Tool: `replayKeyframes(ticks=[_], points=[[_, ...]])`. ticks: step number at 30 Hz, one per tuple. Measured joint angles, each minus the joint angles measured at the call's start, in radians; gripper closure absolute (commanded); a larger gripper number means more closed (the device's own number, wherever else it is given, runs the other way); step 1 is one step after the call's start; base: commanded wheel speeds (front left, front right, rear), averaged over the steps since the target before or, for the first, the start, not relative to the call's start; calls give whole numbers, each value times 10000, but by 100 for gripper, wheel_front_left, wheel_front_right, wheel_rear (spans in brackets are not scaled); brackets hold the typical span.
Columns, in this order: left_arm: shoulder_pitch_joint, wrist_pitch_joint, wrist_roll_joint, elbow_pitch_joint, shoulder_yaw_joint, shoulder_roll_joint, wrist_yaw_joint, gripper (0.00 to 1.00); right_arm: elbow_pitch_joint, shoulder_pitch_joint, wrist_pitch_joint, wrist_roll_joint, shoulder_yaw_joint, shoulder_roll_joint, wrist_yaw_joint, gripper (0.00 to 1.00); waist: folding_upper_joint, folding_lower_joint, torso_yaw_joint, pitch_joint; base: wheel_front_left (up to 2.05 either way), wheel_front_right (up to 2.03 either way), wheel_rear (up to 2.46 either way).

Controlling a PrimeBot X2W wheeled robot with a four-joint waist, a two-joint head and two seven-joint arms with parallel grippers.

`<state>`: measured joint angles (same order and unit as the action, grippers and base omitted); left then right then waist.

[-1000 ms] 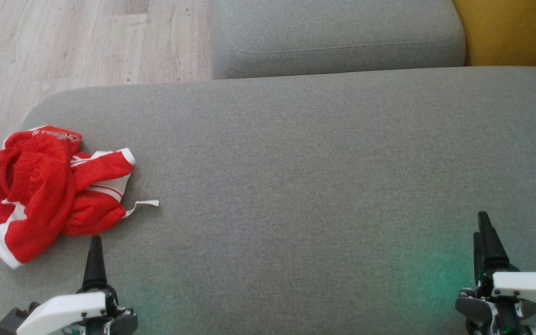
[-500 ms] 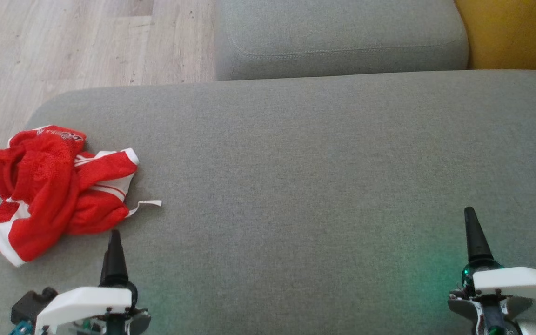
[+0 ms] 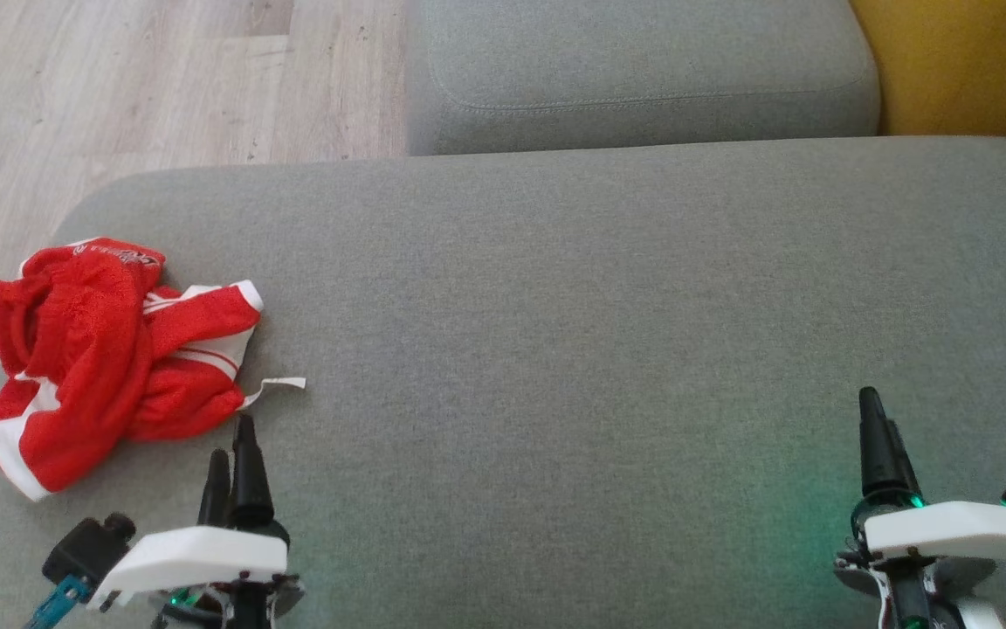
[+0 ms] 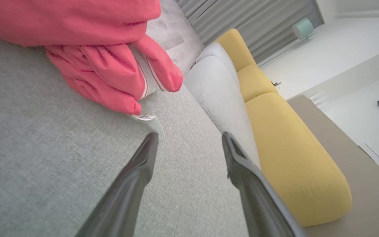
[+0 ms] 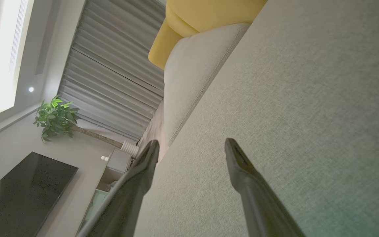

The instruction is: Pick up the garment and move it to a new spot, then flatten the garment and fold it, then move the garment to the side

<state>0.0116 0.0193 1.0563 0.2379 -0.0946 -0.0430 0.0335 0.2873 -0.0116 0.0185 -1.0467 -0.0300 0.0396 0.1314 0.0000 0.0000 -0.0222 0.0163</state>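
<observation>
Left gripper [image 3: 232, 437] is standing open, its two dark fingers parted with nothing between them, and is pointing toward the near edge of the garment [image 3: 101, 349] without touching it. Right gripper [image 3: 877, 411] is likewise standing open and empty over bare upholstery, well apart from the garment. Its fingers are overlapping in the head view, so the gap is reading plainly from the right wrist view instead. The garment, red with white bands, is lying crumpled near the left end of the grey sofa seat [image 3: 555, 349], close to the rounded corner. Folds are hiding its true shape, and the white lettering on its far edge is too small and creased to read. A white label [image 3: 280, 383] is trailing from its right side, lying flat on the seat just beyond the left gripper. In the left wrist view the garment is appearing blurred and is being cut off by the top and left edges. Both gripper bodies are being cropped by the bottom edge of the head view.
</observation>
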Motion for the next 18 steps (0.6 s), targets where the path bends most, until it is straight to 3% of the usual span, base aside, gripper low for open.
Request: replayKeyframes(ticks=[18], points=[[-7,539,-2240,-178,-583,0,-332,0,-198,-256,556,2243,224,2,0,0,0,0,37,203,0,0,0]])
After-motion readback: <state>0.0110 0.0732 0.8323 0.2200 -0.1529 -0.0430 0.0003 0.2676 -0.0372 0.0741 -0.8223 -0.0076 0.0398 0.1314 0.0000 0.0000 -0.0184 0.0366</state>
